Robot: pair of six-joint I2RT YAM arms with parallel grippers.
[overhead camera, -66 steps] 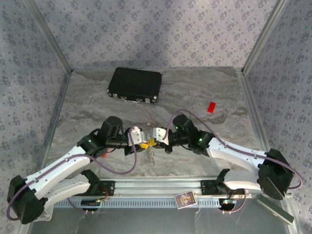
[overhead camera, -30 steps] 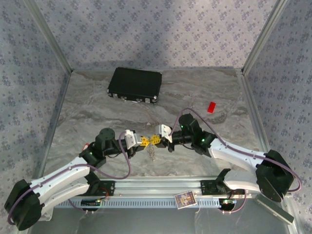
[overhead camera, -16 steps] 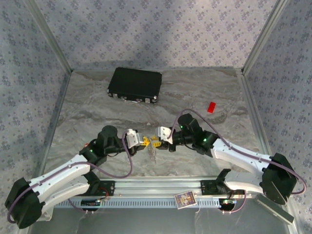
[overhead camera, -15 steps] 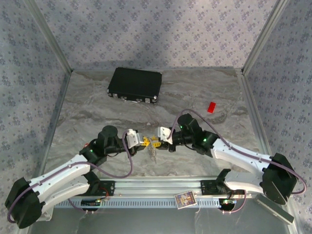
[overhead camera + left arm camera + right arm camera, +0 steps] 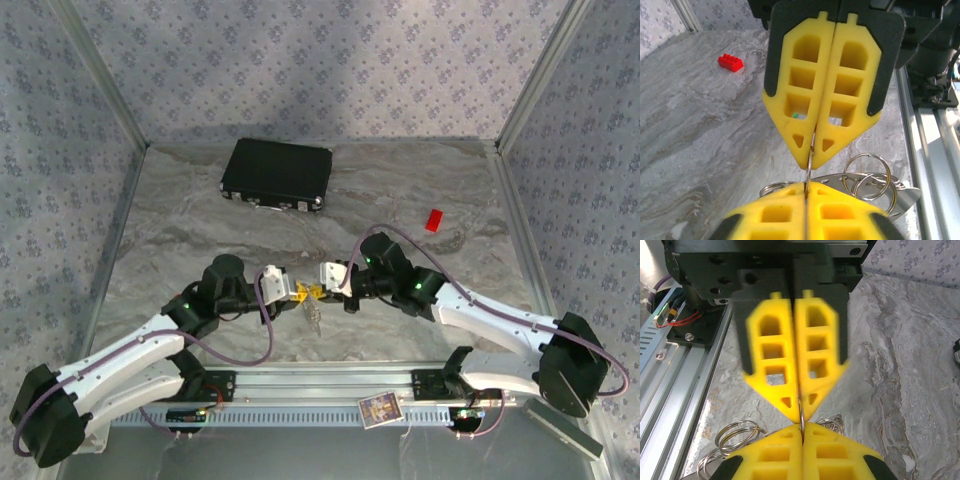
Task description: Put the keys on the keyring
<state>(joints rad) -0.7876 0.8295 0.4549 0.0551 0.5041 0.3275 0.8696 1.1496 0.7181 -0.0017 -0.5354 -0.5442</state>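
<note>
So here's how we see it laid out: the left tool (image 5: 298, 291) comes in from the left and the right tool (image 5: 314, 291) from the right, meeting tip to tip over the middle of the table (image 5: 200, 230), a bit toward the near side. The keyring (image 5: 312, 316) is caught between those tips, with its loops hanging just below them on the side of the rail (image 5: 320, 382) that runs along the near edge. Well behind the tools, left of centre, lies the case (image 5: 277, 174). A small brick (image 5: 433, 220) sits back right, well apart from everything. A little card (image 5: 379, 409) rests on the rail, in front of the right tool.
</note>
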